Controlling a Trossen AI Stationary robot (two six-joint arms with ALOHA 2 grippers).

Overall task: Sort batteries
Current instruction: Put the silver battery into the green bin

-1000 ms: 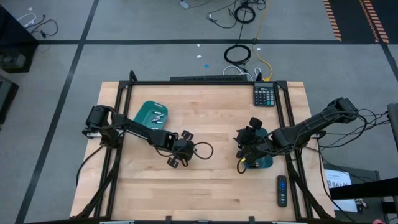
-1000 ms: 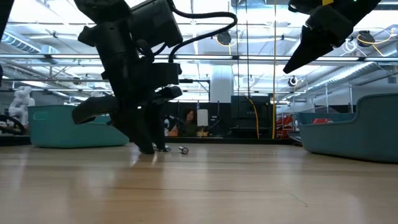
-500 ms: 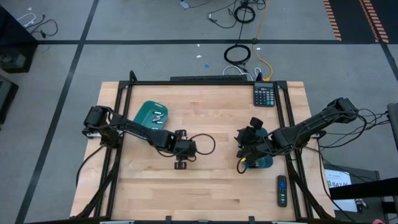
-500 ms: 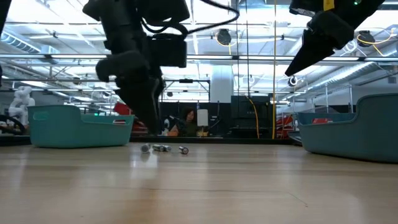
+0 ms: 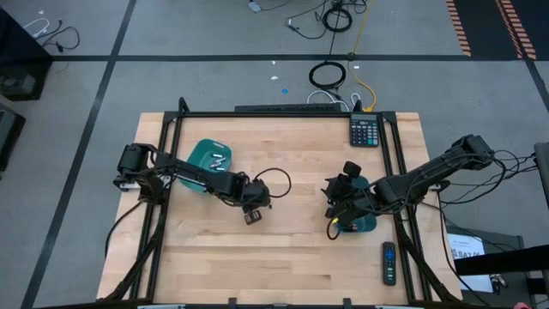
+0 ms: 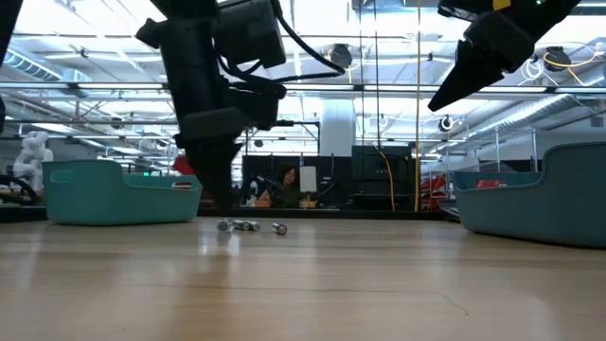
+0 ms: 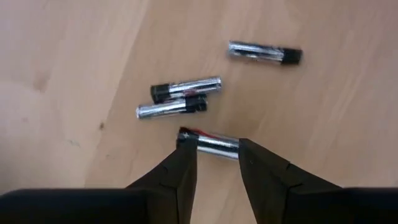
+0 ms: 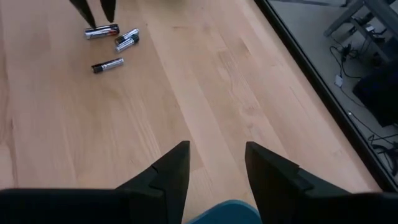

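The wooden table [image 5: 292, 257] carries a teal tray [image 5: 204, 156], and right of this tray lie the batteries [image 7: 180, 99], a second tray [image 5: 364, 223], a calculator [image 5: 364, 131] and a remote [image 5: 389, 263].

Illumination is even and bright in all four views, coming from overhead. In the low view, ceiling strip lights glare through the background and the left arm [image 6: 213, 104] reads as a near silhouette against them; the bench [image 6: 303, 284] foreground is soft, with faint pale reflections. In the high view, shadows under the arms are short and diffuse. In the left wrist view the batteries [image 7: 183, 99] are slightly blurred, with bright specular streaks on their silver casings, and the wood grain is smeared. The right wrist view is sharper, with mild stretching toward the corners.
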